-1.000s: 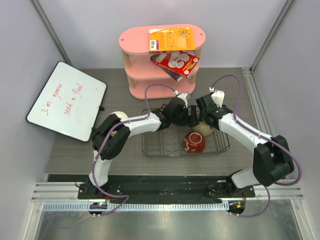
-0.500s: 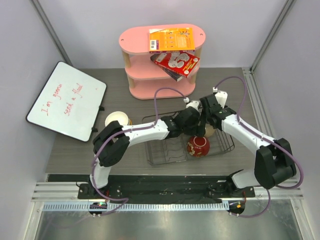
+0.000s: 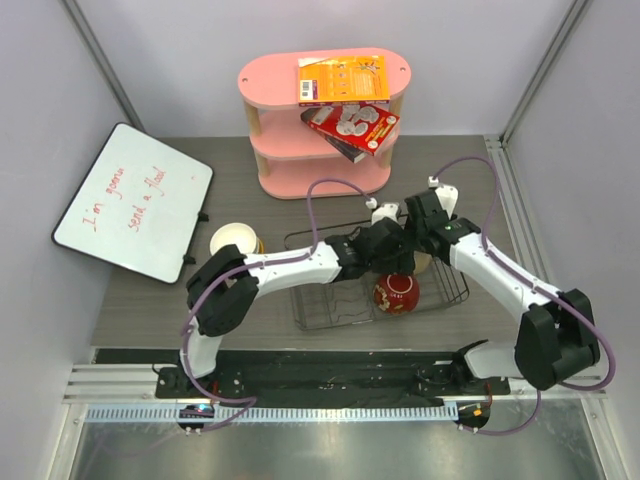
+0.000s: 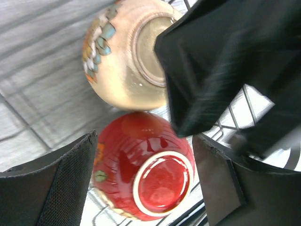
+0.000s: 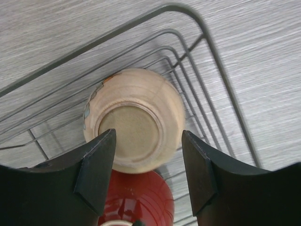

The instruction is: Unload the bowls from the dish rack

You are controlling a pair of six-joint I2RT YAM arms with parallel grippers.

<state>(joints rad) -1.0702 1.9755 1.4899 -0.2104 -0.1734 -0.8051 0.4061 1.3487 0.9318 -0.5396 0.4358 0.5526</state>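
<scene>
The black wire dish rack (image 3: 320,300) holds two upside-down bowls. The dark red bowl (image 3: 397,293) lies near its front right, and the beige bowl (image 3: 424,264) sits just behind it, mostly hidden. My left gripper (image 3: 393,262) is open above the red bowl (image 4: 146,174), with a finger on each side of it and not touching. My right gripper (image 3: 422,250) is open over the beige bowl (image 5: 136,117), whose foot shows between the fingers. A pale bowl (image 3: 232,240) stands on the table left of the rack, with a yellow-orange one (image 3: 259,243) beside it.
A pink three-tier shelf (image 3: 270,80) with books stands behind the rack. A whiteboard (image 3: 135,200) lies at the left. The two grippers are very close: the right one fills the upper right of the left wrist view (image 4: 225,61).
My left gripper has reached right over the red bowl, uncovering the pale bowl on the table. The rack and its bowls have shifted a little to the right.
</scene>
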